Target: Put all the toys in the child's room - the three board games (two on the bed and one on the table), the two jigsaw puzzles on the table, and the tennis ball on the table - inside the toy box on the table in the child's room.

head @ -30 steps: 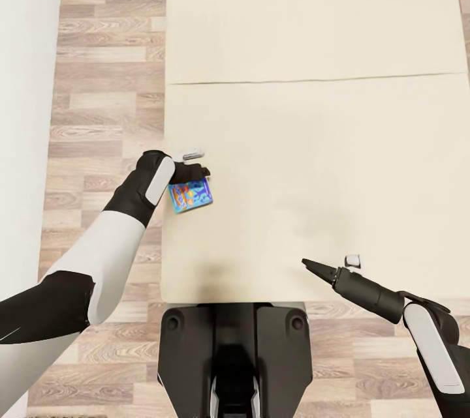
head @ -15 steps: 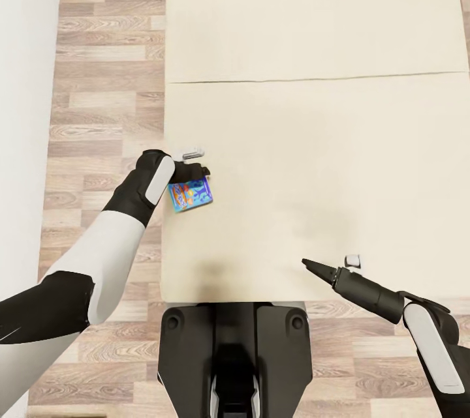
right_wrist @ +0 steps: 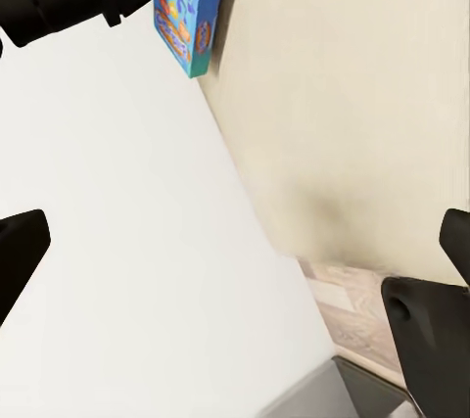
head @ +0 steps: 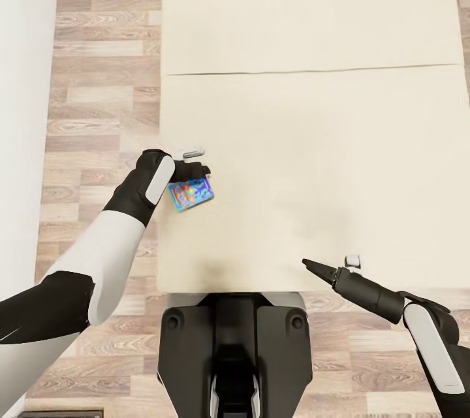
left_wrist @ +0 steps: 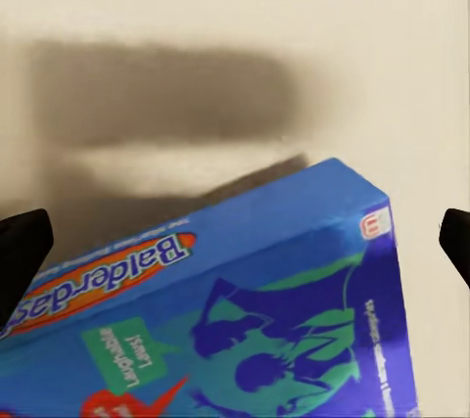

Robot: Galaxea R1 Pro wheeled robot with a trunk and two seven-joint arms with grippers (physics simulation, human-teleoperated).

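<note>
My left gripper point(head: 196, 178) is open beside a blue board game point(head: 191, 195), a small flat box with orange lettering, lying on the mattress by the left edge of the bed point(head: 326, 144). In the left wrist view the blue box point(left_wrist: 255, 310) spans the space between the two black fingertips point(left_wrist: 20, 247) and casts a shadow on the beige mattress. The right wrist view shows the same box point(right_wrist: 186, 7) lying flat on the mattress. My right gripper point(head: 312, 266) hovers open over the bed's near right corner with nothing between its fingers.
Wood-plank floor point(head: 98, 79) runs along the bed's left side, bounded by a white wall point(head: 23, 111). My dark base point(head: 235, 353) stands at the bed's near edge. A seam point(head: 313, 70) crosses the mattress farther out.
The whole picture has shifted: my base has moved a little away from the bed. The blue box has turned slightly beside the left gripper, and both arms hold the same pose.
</note>
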